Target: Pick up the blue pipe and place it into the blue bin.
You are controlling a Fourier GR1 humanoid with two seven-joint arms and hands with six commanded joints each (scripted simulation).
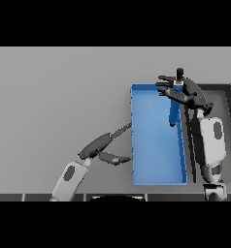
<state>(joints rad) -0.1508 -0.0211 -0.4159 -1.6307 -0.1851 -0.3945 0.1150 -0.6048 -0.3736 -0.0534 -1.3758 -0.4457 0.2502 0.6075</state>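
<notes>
While right hand (pixel 188 92) apparently grips blue pipe (pixel 174 109), over blue bin (pixel 156 164)

No readable text, label, brand, number or sign found on any surface in frame.

Below the right hand (pixel 185 91) the blue bin (pixel 156 160) floor lies open, its right wall just under the wrist. The blue pipe (pixel 174 109) hangs there, above the bin. The left hand (pixel 105 147) crowds the bin's left wall.
</notes>
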